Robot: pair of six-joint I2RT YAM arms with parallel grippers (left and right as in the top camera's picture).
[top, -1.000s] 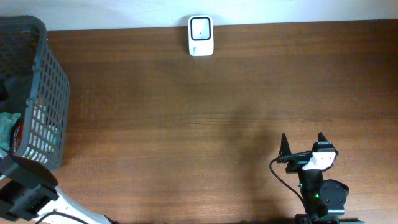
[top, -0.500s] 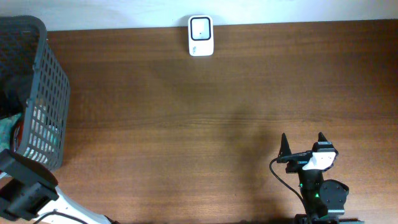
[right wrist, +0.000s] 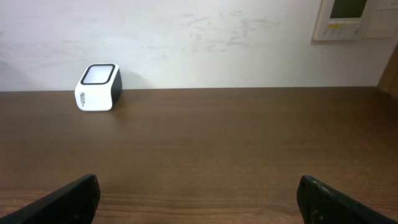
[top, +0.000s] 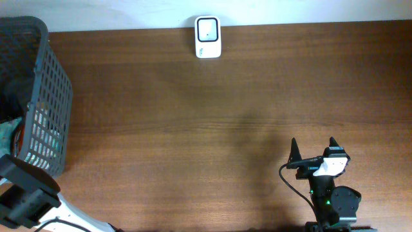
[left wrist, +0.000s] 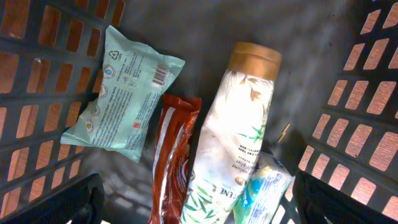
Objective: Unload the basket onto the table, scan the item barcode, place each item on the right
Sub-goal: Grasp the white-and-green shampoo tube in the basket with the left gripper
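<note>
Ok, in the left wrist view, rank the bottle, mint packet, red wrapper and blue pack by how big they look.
1. bottle
2. mint packet
3. red wrapper, partly under the bottle
4. blue pack, cut off by the frame, so unsure

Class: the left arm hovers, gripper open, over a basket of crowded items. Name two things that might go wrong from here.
1. The bottle lies tight against the red wrapper and a small blue pack; the left gripper may pinch two together.
2. The scanner sits at the far edge of the table, so a loosely held item might slip on the way.
</note>
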